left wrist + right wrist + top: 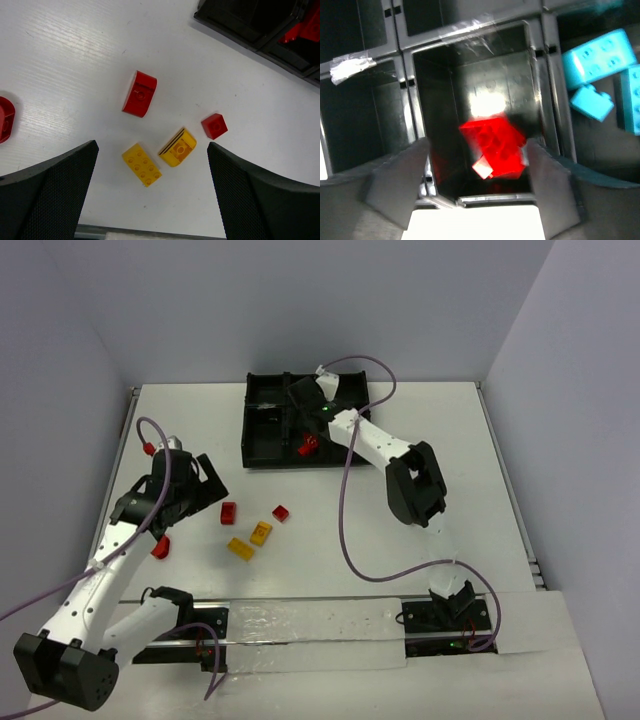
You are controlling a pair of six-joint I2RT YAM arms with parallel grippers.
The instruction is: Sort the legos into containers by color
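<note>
Now, right claw: its two fingers stand apart and hold nothing. It hangs over the black tray.
Red brick: right under this claw, in the gap between the fingers, touching neither. It looks blurry and tipped on a corner.
Black box: the tray box around the red brick. Its side walls sit just outside each finger.
Light blue bricks: past the wall, in the next box to one side of the claw.
Doing it well: I think the claw should stay spread and go straight up, so no finger bumps the red brick or hooks a wall. A tipped brick may roll, so it helps to check that it lies in its own box and not with the blue ones.
Left claw: wide open and holding nothing, over the white table.
Flat yellow brick: nearest, lying between this claw's fingers.
Round yellow brick: just beside the flat one, with a dark stripe on it.
Small red brick: a little farther, near one fingertip.
Curved red brick: farther out, ahead of the claw.
Watch out: the two yellow bricks lie close together, so I think a grab should close on only one.
</note>
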